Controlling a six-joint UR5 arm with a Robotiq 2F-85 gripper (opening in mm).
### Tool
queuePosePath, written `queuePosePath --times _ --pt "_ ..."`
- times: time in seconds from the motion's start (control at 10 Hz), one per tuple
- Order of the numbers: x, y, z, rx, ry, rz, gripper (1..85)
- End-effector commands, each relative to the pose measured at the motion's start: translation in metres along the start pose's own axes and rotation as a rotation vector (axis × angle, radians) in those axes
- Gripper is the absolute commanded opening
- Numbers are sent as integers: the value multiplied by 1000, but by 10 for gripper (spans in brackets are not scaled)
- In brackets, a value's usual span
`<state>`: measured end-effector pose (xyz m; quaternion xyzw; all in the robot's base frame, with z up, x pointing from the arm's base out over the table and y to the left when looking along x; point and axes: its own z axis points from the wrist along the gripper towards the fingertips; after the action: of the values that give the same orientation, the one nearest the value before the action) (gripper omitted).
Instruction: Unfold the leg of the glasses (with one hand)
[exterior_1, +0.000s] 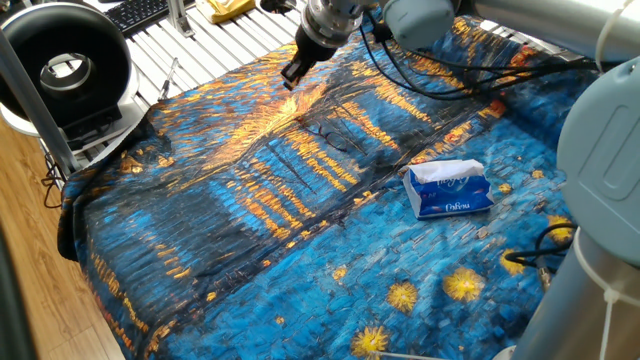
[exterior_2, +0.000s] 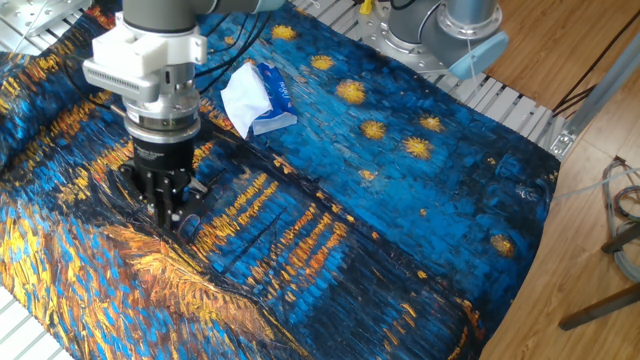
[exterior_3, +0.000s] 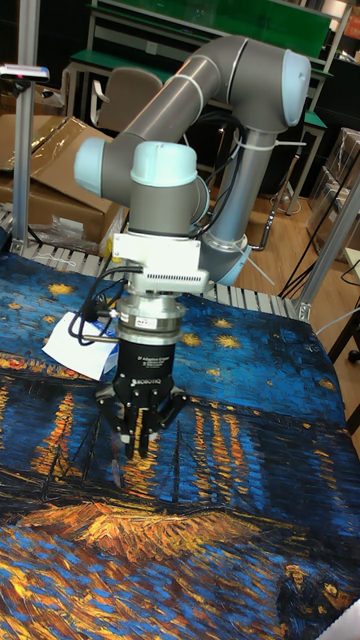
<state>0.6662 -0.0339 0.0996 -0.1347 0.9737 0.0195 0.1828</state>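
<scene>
My gripper (exterior_1: 291, 73) hangs just above the starry painted cloth at its far orange part. Its fingers (exterior_3: 131, 440) point down with their tips close together, and no wire shows between them. In the other fixed view the gripper (exterior_2: 170, 213) stands over the dark and orange bands. The glasses (exterior_1: 328, 135) show only as faint thin dark wire loops lying on the cloth, a short way to the right of and nearer than the gripper, apart from it. The leg is too thin to make out among the cloth's strokes.
A blue tissue pack (exterior_1: 449, 189) lies on the cloth right of the middle, also seen as the tissue pack (exterior_2: 257, 97) behind the gripper. A black round fan (exterior_1: 62, 68) stands at the left edge. Cables (exterior_1: 430, 75) trail from the arm.
</scene>
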Motion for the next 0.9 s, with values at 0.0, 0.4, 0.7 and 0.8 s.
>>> queuePosePath --times 0.0,0.4,0.7,0.8 --pt "22 -19 -9 45 105 8 117" --pt "28 2 -4 -15 129 123 10" --pt "26 29 7 -61 106 192 27" --pt "26 41 9 -106 103 207 50"
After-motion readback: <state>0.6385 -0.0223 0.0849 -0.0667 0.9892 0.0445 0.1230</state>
